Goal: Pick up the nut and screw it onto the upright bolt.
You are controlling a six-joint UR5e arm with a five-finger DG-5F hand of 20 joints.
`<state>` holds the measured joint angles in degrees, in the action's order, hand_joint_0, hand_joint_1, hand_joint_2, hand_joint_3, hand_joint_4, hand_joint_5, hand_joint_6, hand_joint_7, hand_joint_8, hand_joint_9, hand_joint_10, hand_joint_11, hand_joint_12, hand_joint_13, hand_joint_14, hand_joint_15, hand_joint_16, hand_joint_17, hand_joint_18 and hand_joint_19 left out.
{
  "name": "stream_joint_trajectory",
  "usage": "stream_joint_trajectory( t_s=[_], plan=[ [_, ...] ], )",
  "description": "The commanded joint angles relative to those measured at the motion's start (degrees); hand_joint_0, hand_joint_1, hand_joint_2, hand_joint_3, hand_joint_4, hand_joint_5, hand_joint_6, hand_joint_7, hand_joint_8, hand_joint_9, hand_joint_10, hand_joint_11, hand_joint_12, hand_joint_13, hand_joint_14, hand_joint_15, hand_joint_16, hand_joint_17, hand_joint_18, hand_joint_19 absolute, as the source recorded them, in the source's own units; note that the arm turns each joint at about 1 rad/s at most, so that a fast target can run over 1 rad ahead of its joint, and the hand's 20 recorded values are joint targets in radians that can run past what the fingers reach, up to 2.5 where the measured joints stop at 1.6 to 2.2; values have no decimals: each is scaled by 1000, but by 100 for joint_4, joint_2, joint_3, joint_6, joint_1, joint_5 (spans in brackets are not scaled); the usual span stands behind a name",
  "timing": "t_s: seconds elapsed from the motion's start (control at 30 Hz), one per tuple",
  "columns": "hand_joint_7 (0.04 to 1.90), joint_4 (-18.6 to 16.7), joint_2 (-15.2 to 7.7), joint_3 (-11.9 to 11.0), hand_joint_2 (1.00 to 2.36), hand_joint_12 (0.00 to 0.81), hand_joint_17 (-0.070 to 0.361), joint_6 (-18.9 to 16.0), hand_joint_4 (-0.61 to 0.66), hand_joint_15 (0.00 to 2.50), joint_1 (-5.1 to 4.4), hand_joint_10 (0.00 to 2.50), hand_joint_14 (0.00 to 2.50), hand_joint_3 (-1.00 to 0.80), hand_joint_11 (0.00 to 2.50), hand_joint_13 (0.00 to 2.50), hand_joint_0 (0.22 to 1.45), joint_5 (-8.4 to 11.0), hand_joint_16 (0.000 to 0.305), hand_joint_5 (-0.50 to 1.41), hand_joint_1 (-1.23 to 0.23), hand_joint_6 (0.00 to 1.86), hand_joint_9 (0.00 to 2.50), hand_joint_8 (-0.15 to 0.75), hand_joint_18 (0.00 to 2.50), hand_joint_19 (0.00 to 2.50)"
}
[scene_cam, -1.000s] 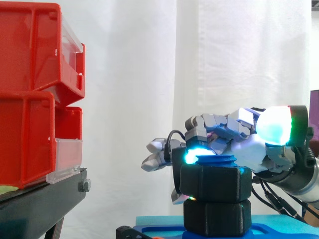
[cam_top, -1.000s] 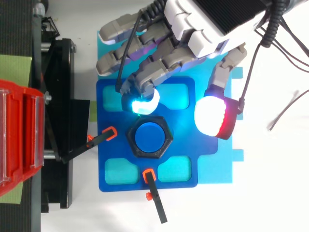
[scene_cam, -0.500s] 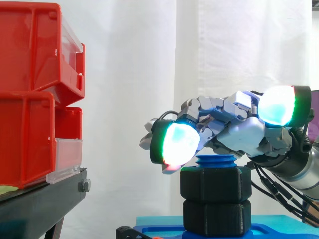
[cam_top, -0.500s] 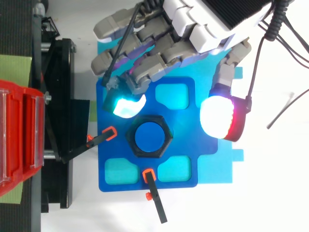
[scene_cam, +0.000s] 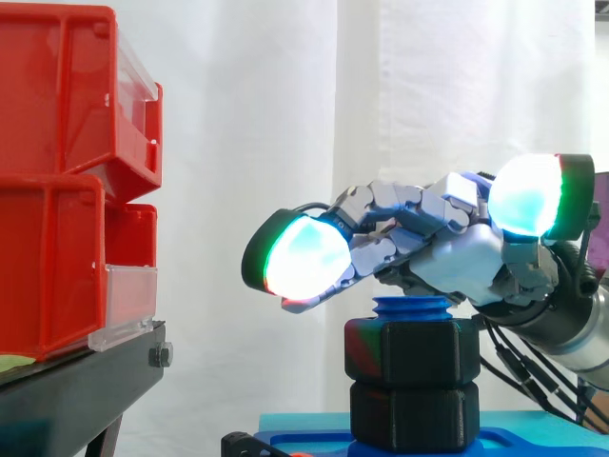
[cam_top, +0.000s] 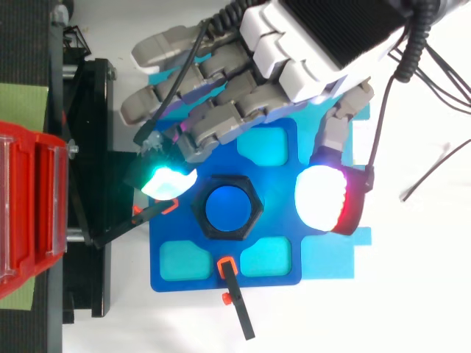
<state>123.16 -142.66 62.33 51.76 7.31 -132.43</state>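
Observation:
A black hex nut (scene_cam: 411, 351) sits threaded on the upright blue bolt (scene_cam: 411, 307), stacked on a second black hex piece (scene_cam: 411, 415). From above, the nut (cam_top: 252, 208) rings the bolt's blue top (cam_top: 226, 207) at the middle of a blue plate (cam_top: 282, 268). My hand (scene_cam: 457, 262) hovers just over the bolt, open and holding nothing. Its fingers reach left past the nut, with one glowing fingertip (cam_top: 166, 181) left of it. The glowing thumb pad (cam_top: 321, 200) stands to the right of the nut. Neither touches the nut.
Red bins (scene_cam: 67, 181) stand on a black stand (scene_cam: 76, 390) at the left. Two black clamps with orange tips (cam_top: 156, 209) (cam_top: 232, 290) hold the blue plate's left and front edges. A turquoise base (cam_top: 338, 254) lies under the plate.
The hand has risen off the nut. Its fingers have straightened and swung left, so the glowing fingertip went from the nut's side to beyond the plate's left edge.

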Motion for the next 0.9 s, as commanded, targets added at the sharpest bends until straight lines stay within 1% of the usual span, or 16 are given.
stream_joint_trajectory(
  t_s=[0.0, 0.1, 0.13, 0.27, 0.37, 0.47, 0.67, 0.77, 0.87],
  plan=[
    [624, -20, 1, 113, 1000, 311, 82, 106, 175, 0, -55, 0, 0, -500, 0, 215, 458, 165, 36, -147, 18, 501, 530, 195, 0, 0],
    [626, -55, 1, 183, 1000, 313, 82, 159, 178, 0, -99, 0, 0, -500, 0, 204, 458, 244, 36, -150, 20, 501, 517, 194, 0, 0],
    [624, -64, 1, 254, 1000, 314, 82, 177, 174, 0, -142, 0, 0, -500, 0, 201, 458, 314, 36, -150, 20, 501, 515, 194, 0, 0],
    [626, -55, -7, 280, 1000, 315, 82, 177, 174, 0, -169, 0, 0, -500, 0, 202, 458, 385, 36, -150, 20, 501, 513, 195, 0, 0],
    [632, -29, -7, 298, 1000, 316, 82, 194, 175, 0, -195, 0, 0, -500, 0, 203, 458, 393, 36, -150, 22, 502, 514, 197, 0, 0],
    [653, -20, -7, 324, 1000, 317, 82, 203, 175, 0, -204, 0, 0, -500, 0, 210, 458, 393, 37, -149, 24, 502, 521, 203, 0, 0],
    [750, -20, -7, 394, 1000, 321, 83, 203, 185, 0, -213, 0, 0, -500, 0, 228, 458, 464, 37, -137, 28, 503, 530, 211, 0, 0],
    [808, -20, 1, 394, 1000, 322, 83, 194, 195, 0, -213, 0, 0, -500, 0, 245, 459, 464, 37, -129, 27, 503, 536, 218, 0, 0],
    [908, -20, 1, 394, 1000, 323, 83, 194, 224, 0, -213, 0, 0, -500, 0, 260, 463, 455, 37, -115, 18, 503, 555, 223, 0, 0]
  ],
)
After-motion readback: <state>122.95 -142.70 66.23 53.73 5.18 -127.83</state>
